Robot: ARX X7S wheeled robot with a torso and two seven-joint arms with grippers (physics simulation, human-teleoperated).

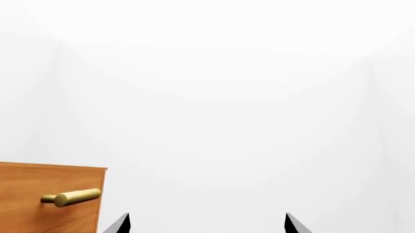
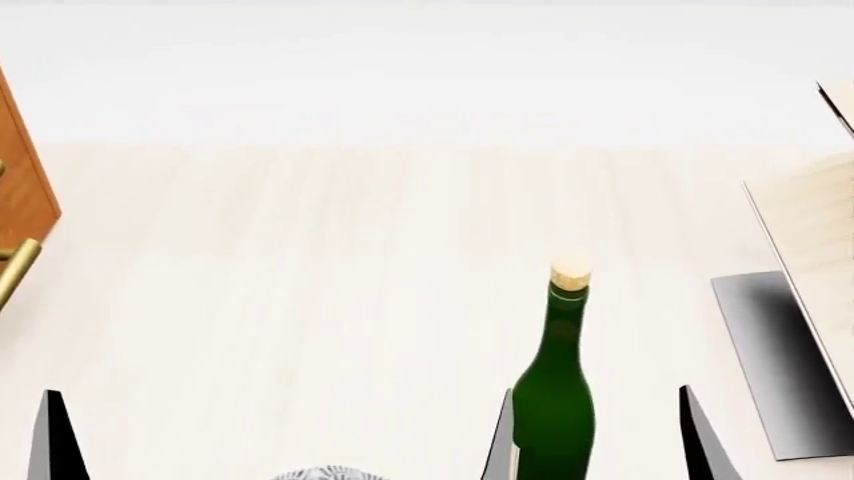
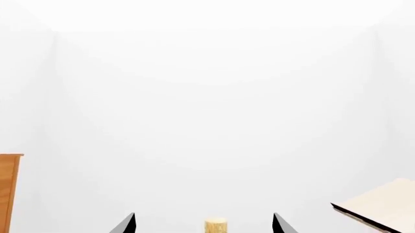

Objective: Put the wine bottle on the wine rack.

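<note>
The wine bottle [image 2: 554, 400], dark green with a tan cork [image 2: 570, 272], stands upright on the pale wood table. My right gripper [image 2: 598, 430] is open, short of the bottle, not touching it. In the right wrist view the cork [image 3: 216, 226] rises between the spread tips of the right gripper [image 3: 204, 222]. The wine rack [image 2: 817, 250] with its slanted light boards and grey base [image 2: 774, 370] is at the right edge. My left gripper [image 1: 207, 224] is open with nothing between its fingers; only one finger [image 2: 54, 435] shows in the head view.
A brown cabinet [image 2: 20, 170] with a brass handle [image 2: 14, 268] stands at the left; the left wrist view also shows the cabinet [image 1: 39, 213] and its handle [image 1: 71, 196]. A grey patterned bowl [image 2: 327, 473] peeks in at the near edge. A rack board [image 3: 379, 204] shows beside the right gripper.
</note>
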